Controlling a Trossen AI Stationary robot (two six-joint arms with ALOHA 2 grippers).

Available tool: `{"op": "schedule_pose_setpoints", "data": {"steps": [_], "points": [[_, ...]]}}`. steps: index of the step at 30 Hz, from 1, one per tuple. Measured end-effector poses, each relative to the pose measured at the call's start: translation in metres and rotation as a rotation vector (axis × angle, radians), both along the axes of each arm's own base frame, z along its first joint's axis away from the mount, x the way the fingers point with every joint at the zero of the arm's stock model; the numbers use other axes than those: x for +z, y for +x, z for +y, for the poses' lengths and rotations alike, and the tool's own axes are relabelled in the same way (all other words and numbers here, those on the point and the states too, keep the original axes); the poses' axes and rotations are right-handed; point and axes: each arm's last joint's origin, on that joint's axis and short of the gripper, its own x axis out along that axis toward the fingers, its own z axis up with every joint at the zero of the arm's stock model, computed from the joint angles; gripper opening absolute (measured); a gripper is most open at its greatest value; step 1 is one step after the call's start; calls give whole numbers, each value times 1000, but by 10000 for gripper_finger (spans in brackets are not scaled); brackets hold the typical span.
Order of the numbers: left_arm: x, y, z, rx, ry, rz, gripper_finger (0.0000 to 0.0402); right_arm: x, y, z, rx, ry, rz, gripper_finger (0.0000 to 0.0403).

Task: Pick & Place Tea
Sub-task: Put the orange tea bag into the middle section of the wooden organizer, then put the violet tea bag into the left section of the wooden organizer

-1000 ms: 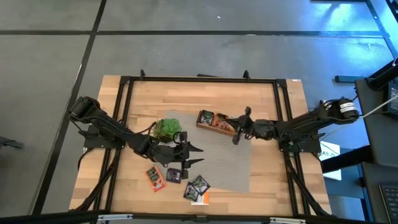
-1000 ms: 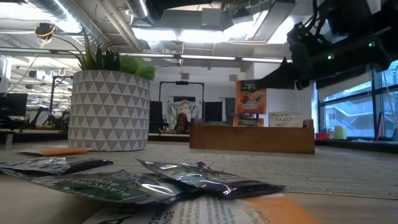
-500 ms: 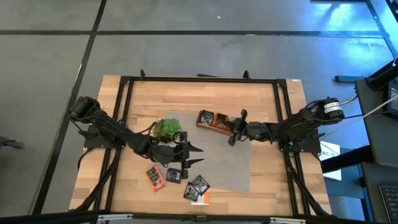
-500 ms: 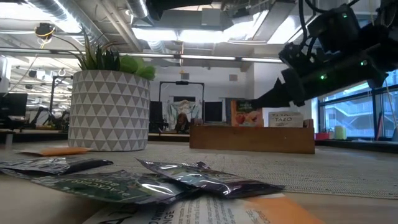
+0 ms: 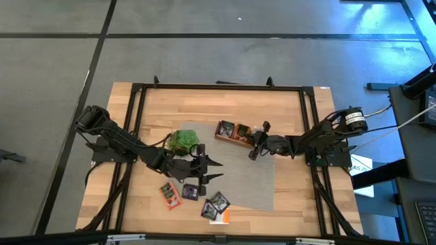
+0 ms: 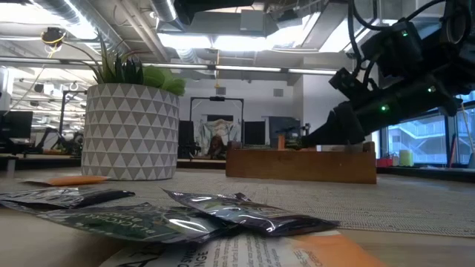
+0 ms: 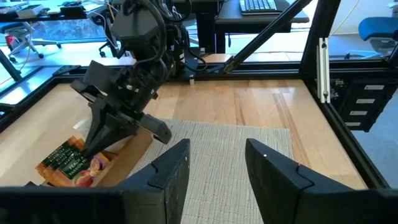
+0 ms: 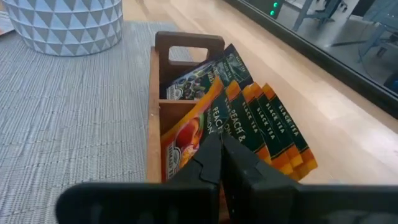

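Observation:
A brown wooden box (image 5: pixel 234 132) stands on the grey mat (image 5: pixel 238 178), with several tea sachets upright in it (image 8: pixel 261 118). My right gripper (image 5: pixel 255 148) is over the box's right part, shut on an orange-red tea sachet (image 8: pixel 189 134). Loose sachets lie near the table's front edge: an orange-red one (image 5: pixel 170 195), dark ones (image 5: pixel 190 192) (image 5: pixel 218 201) and a white one (image 5: pixel 221 216). My left gripper (image 5: pixel 216 170) hangs open above the mat, just behind them, with nothing between its fingers (image 7: pixel 168 177). My right gripper pinches the orange-red sachet by its upper edge (image 8: pixel 210 138) between its two fingers. The fingers slant down from the table's right side. The sachet stands upright with its lower part inside the box, beside the black-tea sachets.
A green plant in a white patterned pot (image 5: pixel 182 141) stands on the mat just left of the box. A black frame (image 5: pixel 218 87) runs round the table. Bare mat lies between the box and the loose sachets.
My right gripper has gone down and a little toward the table's left, onto the box, tipping further down. The orange-red sachet, earlier held high above the box, has sunk between the box's walls.

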Motion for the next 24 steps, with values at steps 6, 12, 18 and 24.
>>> {"op": "schedule_pose_setpoints", "data": {"steps": [6,12,18,24], "points": [[0,0,0,0,0,0,152,0,0,0,26,-48,28,20],[0,0,0,0,0,0,152,11,0,0,45,-77,-8,75],[0,0,0,1,-4,1,152,28,-5,-2,-18,-100,-47,128],[-9,-6,-10,-144,-111,110,152,46,-7,18,237,-23,-139,139]]}}
